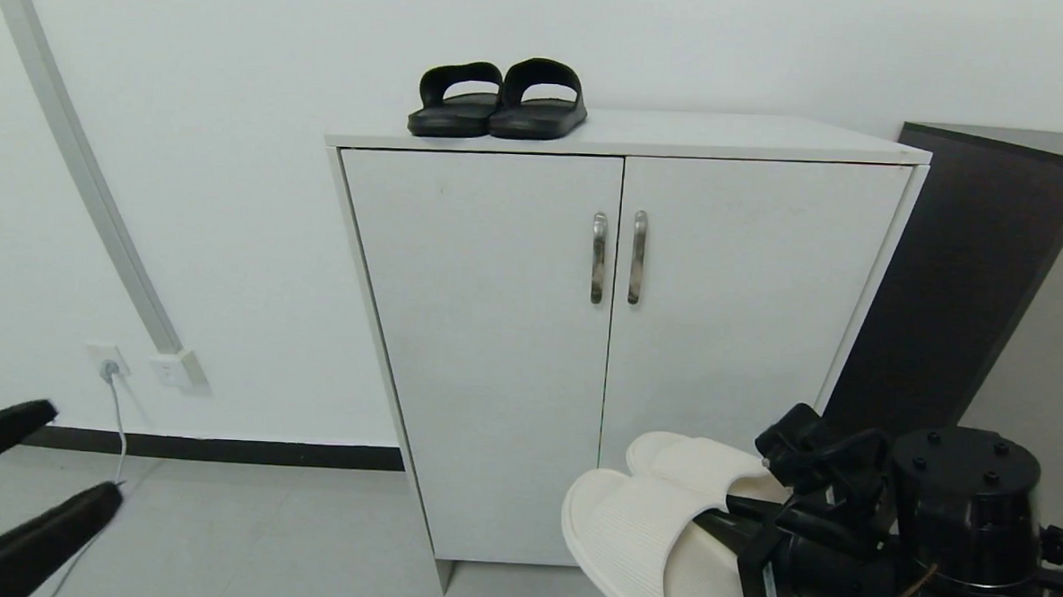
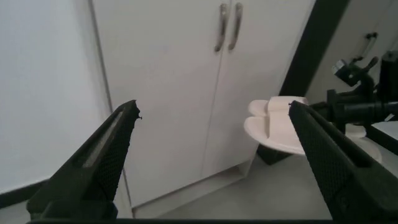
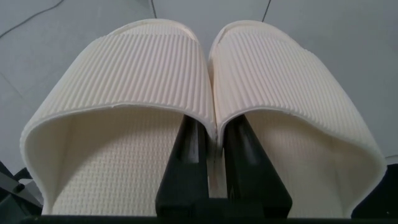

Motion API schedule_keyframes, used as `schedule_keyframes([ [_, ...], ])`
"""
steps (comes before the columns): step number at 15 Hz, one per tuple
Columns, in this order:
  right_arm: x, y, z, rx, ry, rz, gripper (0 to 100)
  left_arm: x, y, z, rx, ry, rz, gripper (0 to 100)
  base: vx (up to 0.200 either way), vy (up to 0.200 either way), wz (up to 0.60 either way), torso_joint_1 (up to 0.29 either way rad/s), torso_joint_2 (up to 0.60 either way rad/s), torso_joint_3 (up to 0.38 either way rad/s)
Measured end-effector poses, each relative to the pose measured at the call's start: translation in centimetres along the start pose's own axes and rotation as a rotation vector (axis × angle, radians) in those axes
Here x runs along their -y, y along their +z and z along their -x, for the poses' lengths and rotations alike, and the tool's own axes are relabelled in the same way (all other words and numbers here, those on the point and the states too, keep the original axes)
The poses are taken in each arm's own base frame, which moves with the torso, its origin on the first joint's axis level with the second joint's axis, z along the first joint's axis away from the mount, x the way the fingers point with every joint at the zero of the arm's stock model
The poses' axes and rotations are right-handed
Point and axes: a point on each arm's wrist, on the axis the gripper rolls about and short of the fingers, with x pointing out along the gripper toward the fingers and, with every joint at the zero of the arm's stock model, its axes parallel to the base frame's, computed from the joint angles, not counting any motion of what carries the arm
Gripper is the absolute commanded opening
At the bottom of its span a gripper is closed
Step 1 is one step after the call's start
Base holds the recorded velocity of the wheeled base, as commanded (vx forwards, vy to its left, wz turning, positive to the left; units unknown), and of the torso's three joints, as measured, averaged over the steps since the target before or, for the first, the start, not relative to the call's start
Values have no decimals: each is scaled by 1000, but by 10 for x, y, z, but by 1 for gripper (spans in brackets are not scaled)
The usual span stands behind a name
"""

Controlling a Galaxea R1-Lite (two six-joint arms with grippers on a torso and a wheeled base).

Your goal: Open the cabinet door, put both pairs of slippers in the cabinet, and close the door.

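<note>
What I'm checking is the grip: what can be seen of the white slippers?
The white slippers are a cream pair of slides, seemingly soft foam, with ribbed straps and dimpled footbeds. They sit side by side, inner edges pressed together, because the right hand has one finger under each strap and pinches those two inner walls. They are held tilted, toes toward the cabinet, low before its shut right door and apparently clear of it.

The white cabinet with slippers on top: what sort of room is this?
Probably a plain room set up like a home entryway: a two-door cabinet, black slippers on top, cream slippers held in front of it.
</note>
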Motion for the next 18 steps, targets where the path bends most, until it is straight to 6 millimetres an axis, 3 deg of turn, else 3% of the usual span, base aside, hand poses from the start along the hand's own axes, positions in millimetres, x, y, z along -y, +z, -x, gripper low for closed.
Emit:
schedule_keyframes([
  [4,0,0,-2,-2,-2,0,0,4,29,-53,1,-123,1,100,0,0,0,0,0,0],
  [8,1,1,-6,23,-9,-2,0,27,51,-109,6,-251,41,100,0,0,0,0,0,0],
  [18,1,0,-7,22,-9,-2,0,85,50,-252,-52,-502,108,100,0,0,0,0,0,0],
])
